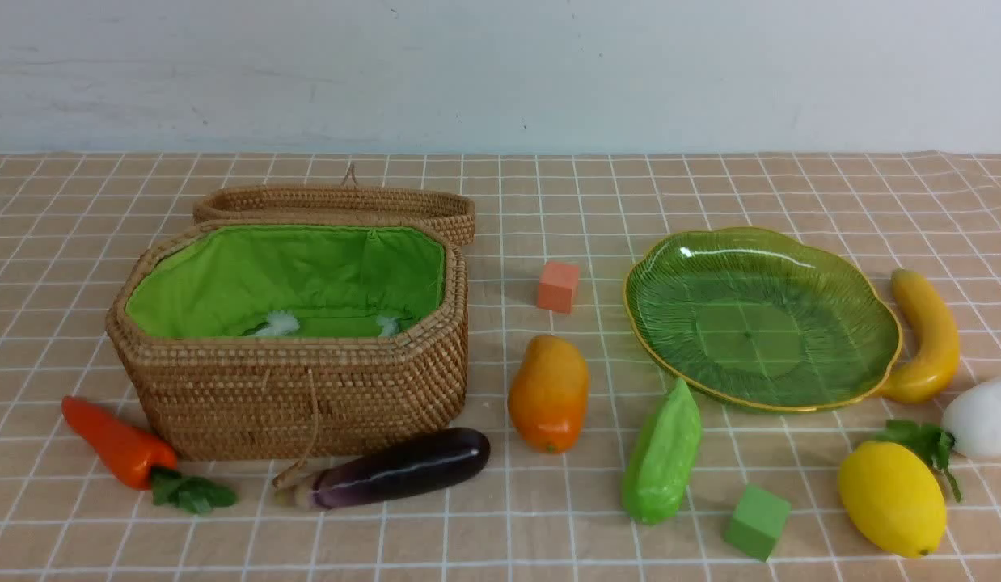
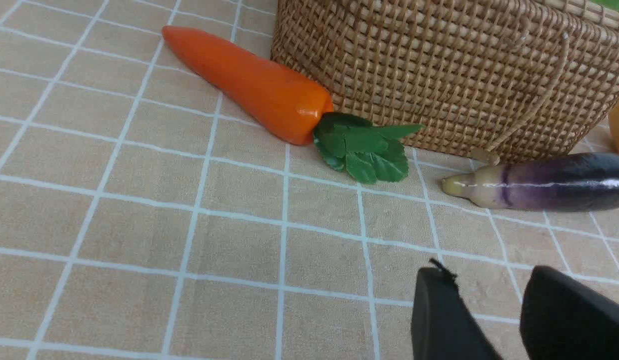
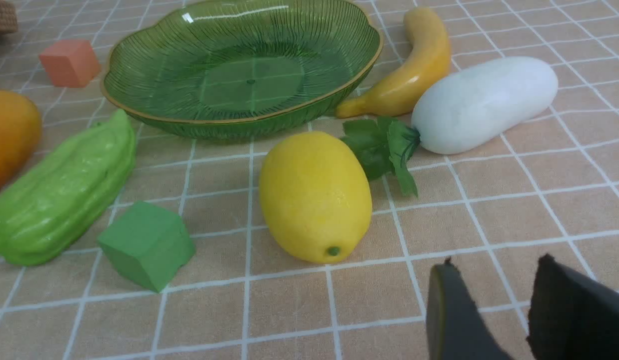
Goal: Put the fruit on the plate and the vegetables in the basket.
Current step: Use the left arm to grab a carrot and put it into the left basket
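The left gripper (image 2: 489, 285) hangs part-open and empty. The carrot (image 2: 249, 82) lies well ahead of it, the eggplant (image 2: 549, 182) nearer. The right gripper (image 3: 494, 280), likewise part-open and empty, has the lemon (image 3: 314, 197) near ahead and the radish (image 3: 484, 102) beyond.

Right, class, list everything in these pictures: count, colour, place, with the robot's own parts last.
basket: 1, tan woven, green lining, left, open
lid: 1, tan woven, behind the basket
carrot: 1, orange, green leaves, by the basket's front left corner
eggplant: 1, dark purple, in front of the basket
mango: 1, orange-yellow, centre
orange cube: 1, orange, behind the mango
gourd: 1, light green, right of the mango
green cube: 1, green, between gourd and lemon
plate: 1, translucent green, right, empty
banana: 1, yellow, beside the plate's right edge
radish: 1, white, far right
lemon: 1, yellow, front right
left gripper: 1, black, open, near the eggplant
right gripper: 1, black, open, near the lemon
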Available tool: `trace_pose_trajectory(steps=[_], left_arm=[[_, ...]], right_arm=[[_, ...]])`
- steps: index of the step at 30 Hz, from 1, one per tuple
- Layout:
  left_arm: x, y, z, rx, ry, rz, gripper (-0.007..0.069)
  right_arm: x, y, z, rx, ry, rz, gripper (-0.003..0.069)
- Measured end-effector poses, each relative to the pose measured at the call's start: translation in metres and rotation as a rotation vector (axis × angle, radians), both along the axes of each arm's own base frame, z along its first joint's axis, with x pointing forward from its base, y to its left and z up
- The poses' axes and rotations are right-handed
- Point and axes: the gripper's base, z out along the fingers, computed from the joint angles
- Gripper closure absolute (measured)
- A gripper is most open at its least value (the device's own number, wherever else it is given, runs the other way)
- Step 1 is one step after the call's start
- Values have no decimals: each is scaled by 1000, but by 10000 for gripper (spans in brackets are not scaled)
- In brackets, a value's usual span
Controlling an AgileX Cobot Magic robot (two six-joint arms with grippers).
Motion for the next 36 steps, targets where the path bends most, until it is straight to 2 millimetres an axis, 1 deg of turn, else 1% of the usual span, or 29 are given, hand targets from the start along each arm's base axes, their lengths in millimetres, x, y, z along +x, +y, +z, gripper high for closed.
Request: trace_pose_trajectory(steps=[29,36], left_arm=[[0,0,0,0,0,0,386],[1,0,2,-2,-24,2,386]], right_arm=[[0,0,0,0,0,0,417],[0,0,0,0,0,0,417]])
